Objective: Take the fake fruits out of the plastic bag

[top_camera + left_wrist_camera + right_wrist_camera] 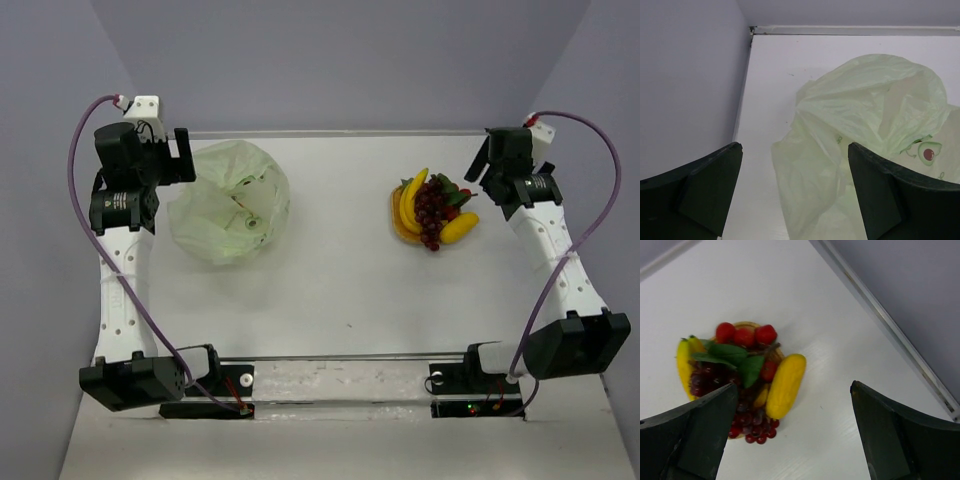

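At far left of the bench: one plastic bag, pale green, translucent, crumpled in a low mound, its mouth turned toward the right; whether anything lay inside could not be told through the film. Left hand hovered just beside the bag's far-left edge, fingers spread wide, holding nothing. At far right, well apart from the bag: fake fruits heaped together on an orange woven mat, comprising bananas, grape bunch, red pieces with green leaves, and one yellow oblong piece. Right hand hung just right of the heap, likewise fully open and empty. Judged status: removal looked complete or nearly so. Handling note: should a check of the bag be wanted, the left hand would do best to pinch a single fold at the rim and lift gently, letting any remainder slide out, while the right kept clear of the heap.
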Tool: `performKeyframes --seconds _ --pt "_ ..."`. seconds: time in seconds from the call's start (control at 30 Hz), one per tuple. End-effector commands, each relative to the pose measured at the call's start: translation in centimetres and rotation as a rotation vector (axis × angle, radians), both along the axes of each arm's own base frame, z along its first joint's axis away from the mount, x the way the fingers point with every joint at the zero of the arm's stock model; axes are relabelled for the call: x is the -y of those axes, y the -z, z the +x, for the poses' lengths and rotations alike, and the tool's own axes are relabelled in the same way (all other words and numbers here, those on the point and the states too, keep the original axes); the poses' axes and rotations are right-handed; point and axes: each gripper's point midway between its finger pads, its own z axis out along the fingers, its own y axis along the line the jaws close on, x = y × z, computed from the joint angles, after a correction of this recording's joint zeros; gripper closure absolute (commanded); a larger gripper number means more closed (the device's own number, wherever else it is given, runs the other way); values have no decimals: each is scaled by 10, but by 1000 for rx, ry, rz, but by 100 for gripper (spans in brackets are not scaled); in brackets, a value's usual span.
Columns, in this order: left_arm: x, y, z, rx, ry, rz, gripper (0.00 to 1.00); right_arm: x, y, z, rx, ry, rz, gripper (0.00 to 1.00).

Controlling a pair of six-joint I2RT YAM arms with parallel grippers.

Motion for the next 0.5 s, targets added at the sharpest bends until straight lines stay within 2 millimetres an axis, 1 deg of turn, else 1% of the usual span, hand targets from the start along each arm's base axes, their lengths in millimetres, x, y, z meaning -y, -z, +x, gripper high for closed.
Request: performKeyframes --seconds 0.0,0.03,0.07,0.1,0.13,0.17,0.2,0.23,0.3,0.33,0.47 --pt "-29 -25 -22 50 -138 111 1 27 17 -22 46 187 -30 0" --pt "-35 -25 -26 45 -161 139 1 29 32 -33 35 221 -20 0" --pt "-41 -22 -30 35 -191 159 1 31 39 -40 34 238 -15 0" --pt "-53 -19 -36 19 -247 188 1 31 44 -45 38 250 -8 0" --pt "-59 -12 -42 1 -269 211 1 31 55 -54 43 273 17 0" --pt "-64 -8 -47 -12 -294 224 1 32 60 -59 50 290 28 0" --pt "-74 -3 -52 -24 -338 241 1 32 64 -62 59 303 41 0" --pt "-77 8 -59 -42 -352 246 1 31 76 -67 52 322 59 0" --pt "-84 16 -67 -49 -387 243 1 31 83 -72 56 334 79 0" --pt "-84 25 -73 -54 -396 229 1 29 90 -74 47 337 92 0" --pt "-87 37 -81 -48 -417 197 1 20 99 -75 6 278 120 0"
